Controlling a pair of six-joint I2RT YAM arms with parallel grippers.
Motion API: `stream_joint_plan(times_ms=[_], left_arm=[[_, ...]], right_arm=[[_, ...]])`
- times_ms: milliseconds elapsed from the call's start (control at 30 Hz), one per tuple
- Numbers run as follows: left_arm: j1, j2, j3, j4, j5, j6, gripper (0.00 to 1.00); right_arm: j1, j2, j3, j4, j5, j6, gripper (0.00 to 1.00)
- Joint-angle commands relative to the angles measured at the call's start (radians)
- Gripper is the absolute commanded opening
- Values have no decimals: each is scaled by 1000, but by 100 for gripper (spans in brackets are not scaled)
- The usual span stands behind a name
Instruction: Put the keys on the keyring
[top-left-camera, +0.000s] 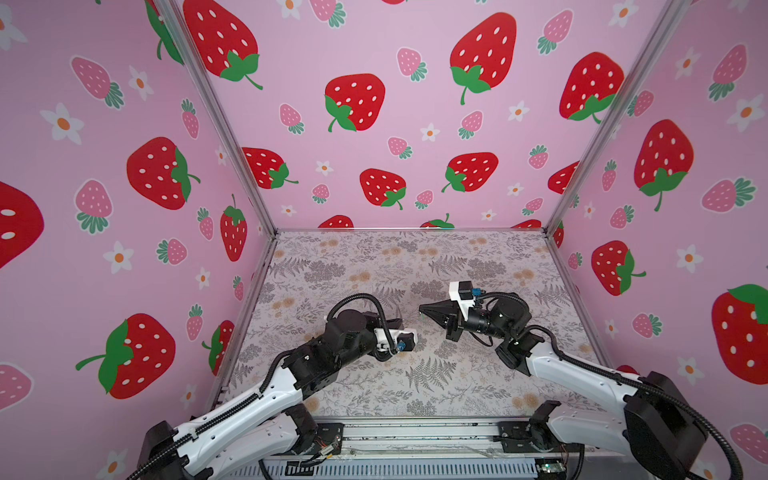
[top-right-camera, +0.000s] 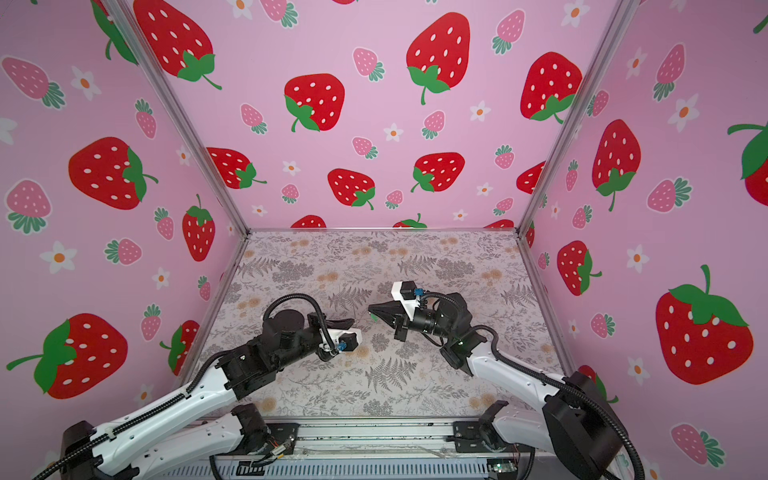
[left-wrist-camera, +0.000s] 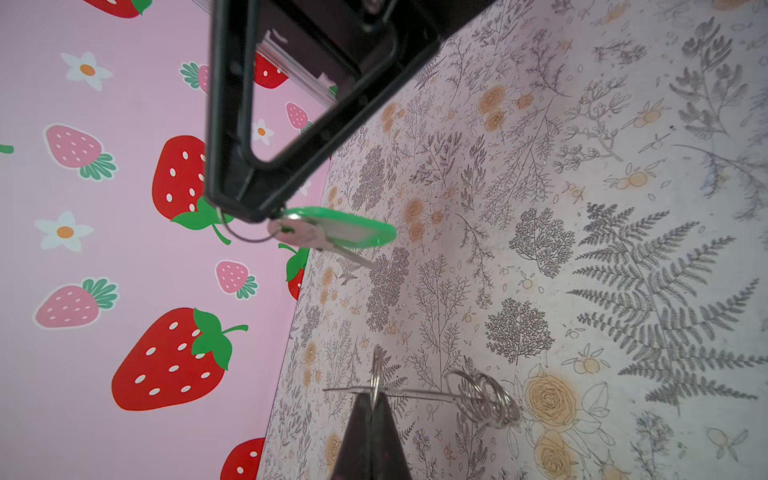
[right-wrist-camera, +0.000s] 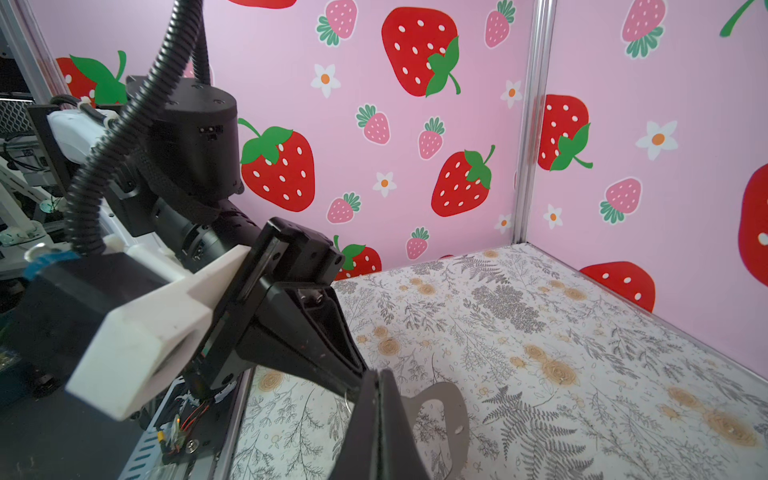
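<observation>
— Over the counter (left-wrist-camera: 602, 137), what does each arm carry?
— Left fingers (left-wrist-camera: 365, 436), pressed together, grip the keyring (left-wrist-camera: 484, 399) by one metal ring (left-wrist-camera: 376, 368); right fingers (left-wrist-camera: 249, 199), likewise closed, pinch the split ring (left-wrist-camera: 249, 241) bearing the keys (left-wrist-camera: 305, 235) and green tag (left-wrist-camera: 349, 226), near but apart.
— How should threading go?
— Probably: steady the keyring, then bring the split ring edge-on to it. Only the left wrist view resolves the rings; both top views show merely a green speck.

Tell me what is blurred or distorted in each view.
In both top views: even light, frame post splayed by the wide lens. Left wrist view: keys soft, left gripper pinching the keyring blurred. Right wrist view: right gripper soft, table crisp.
</observation>
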Motion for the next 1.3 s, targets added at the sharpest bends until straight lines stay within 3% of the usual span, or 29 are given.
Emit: stream_joint_plan(times_ms=[0,833,1267], left_arm=[[-5,-8,57,37,27,59,0],[-27,36,109,-18,105,86,0],[-50,49,120,-22,20,97,0]], right_arm=[[14,-29,29,-91,-12,48,0],[63,-39,44,-194,12,118,0],[66,-39,51,-231,17,125,0]])
